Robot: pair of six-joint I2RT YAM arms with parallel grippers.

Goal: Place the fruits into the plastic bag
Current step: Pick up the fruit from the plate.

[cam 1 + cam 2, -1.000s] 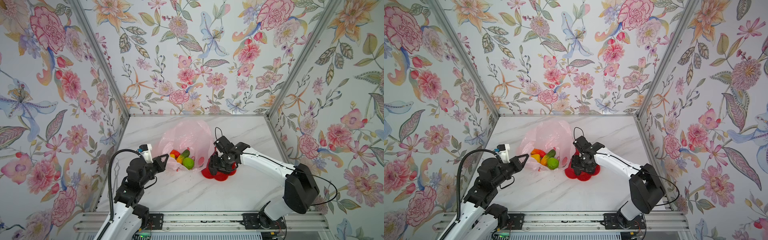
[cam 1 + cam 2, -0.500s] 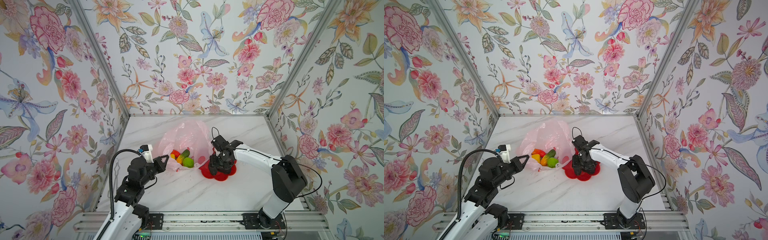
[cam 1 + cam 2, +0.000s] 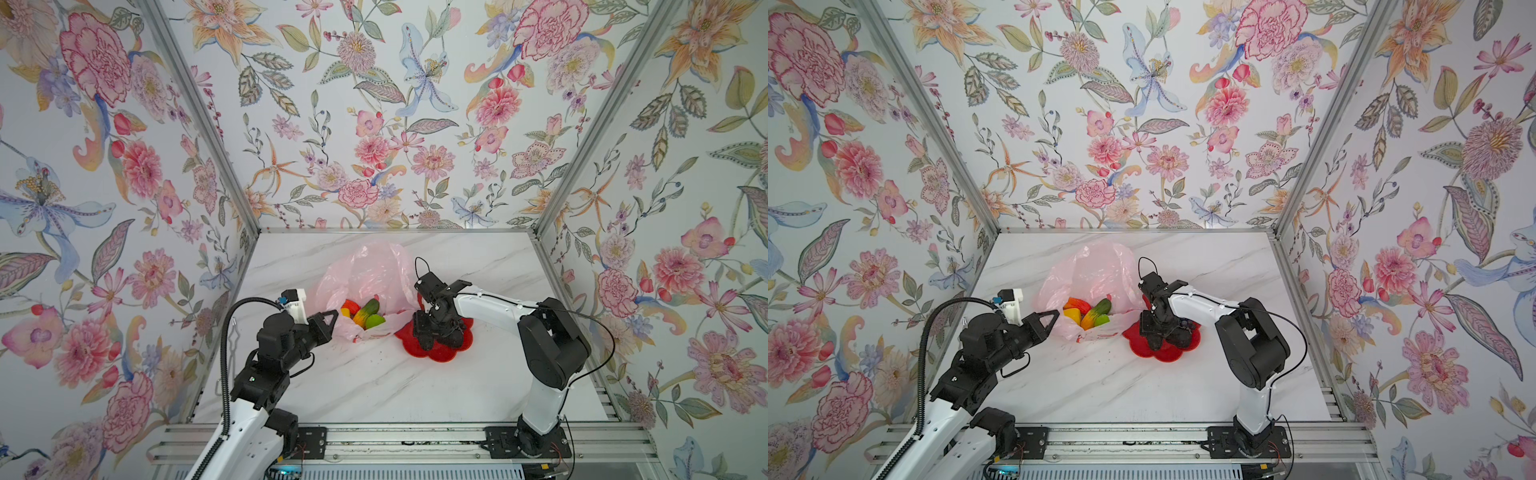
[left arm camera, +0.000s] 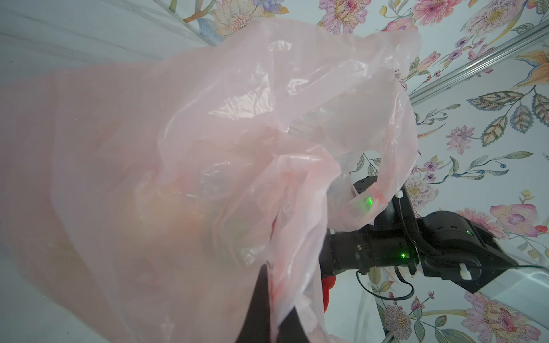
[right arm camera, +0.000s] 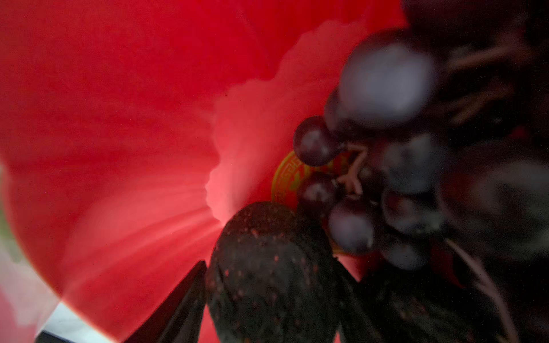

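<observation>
- Jaws on the right gripper (image 3: 432,337) have narrowed slightly while settling into the red dish (image 3: 438,356): another pick begins.
- Half-open, they straddle a black avocado (image 5: 267,276) beside the grapes (image 5: 383,89); grip perhaps unmade, I cannot tell.
- Left gripper (image 3: 330,318) pinches the plastic bag (image 3: 374,270) rim tight; fruits (image 3: 365,313) lie inside.

Elbow of right arm (image 3: 552,332) swings left, from near right wall toward table centre; forearm looks shorter in both top views. Right gripper (image 3: 434,338) and its wrist edge slightly left, low over dish (image 3: 444,356).
</observation>
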